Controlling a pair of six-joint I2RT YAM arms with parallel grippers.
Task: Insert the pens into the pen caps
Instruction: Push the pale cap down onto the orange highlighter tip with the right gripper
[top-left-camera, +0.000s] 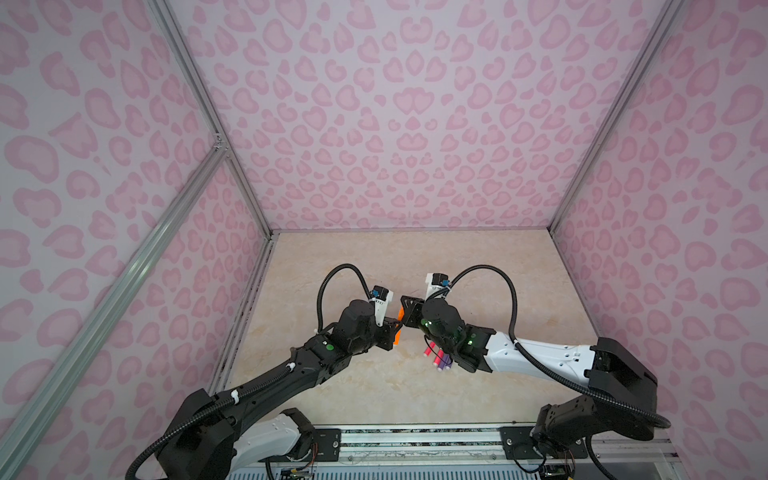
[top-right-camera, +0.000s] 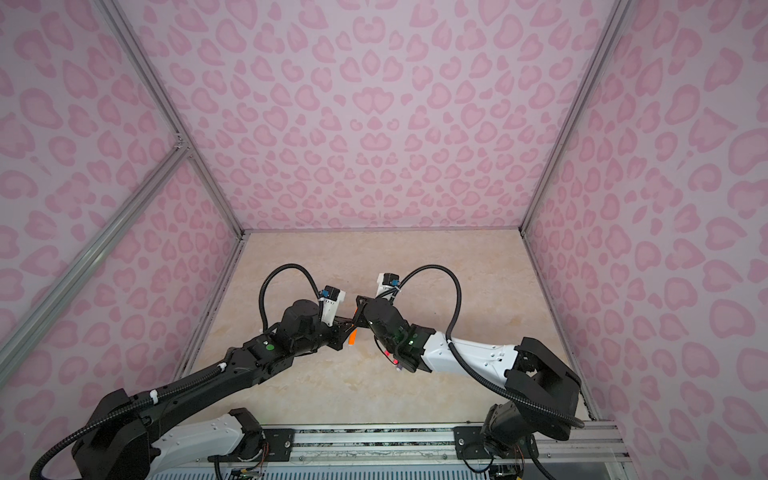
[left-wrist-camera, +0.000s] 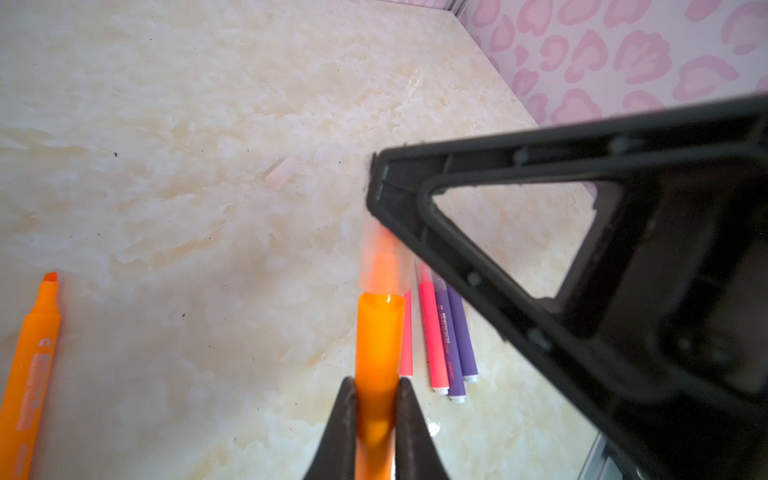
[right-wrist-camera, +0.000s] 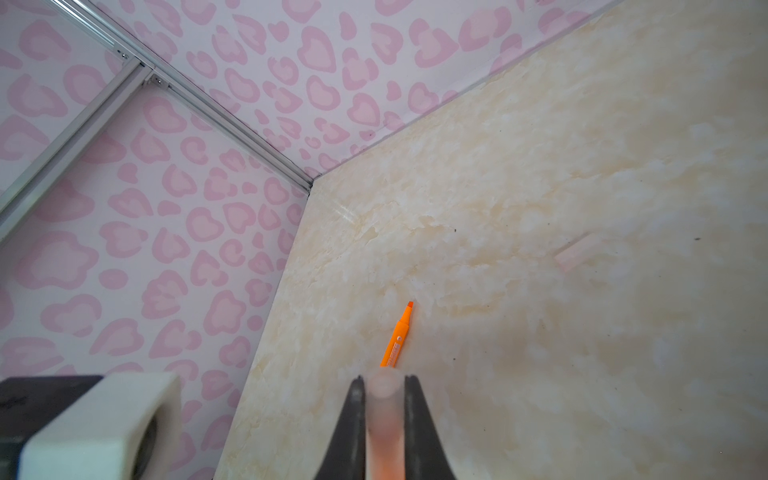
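Midair, my left gripper (left-wrist-camera: 376, 384) pinches one orange marker pen (left-wrist-camera: 378, 332), tip inside the pale translucent cap (right-wrist-camera: 384, 411) my right gripper (right-wrist-camera: 384, 380) squeezes; another orange pen (left-wrist-camera: 31, 353), two pink-red pens (left-wrist-camera: 432, 332), two purple pens (left-wrist-camera: 462, 332) and one loose pinkish cap (left-wrist-camera: 282, 173) lie on the marble table (left-wrist-camera: 166, 166), printing unreadable.

Illegible print on pens (left-wrist-camera: 449, 347)

1. I work in a robot test booth.
2. Pink-patterned walls (top-left-camera: 415, 104) on metal bars (top-left-camera: 209, 104) enclose my left claw (left-wrist-camera: 377, 380) and right claw (right-wrist-camera: 384, 378).
3. Below them lies a marble-look tabletop (top-left-camera: 374, 266); at the near edge, a metal rail (top-left-camera: 415, 442) holds my arms (top-left-camera: 266, 380).
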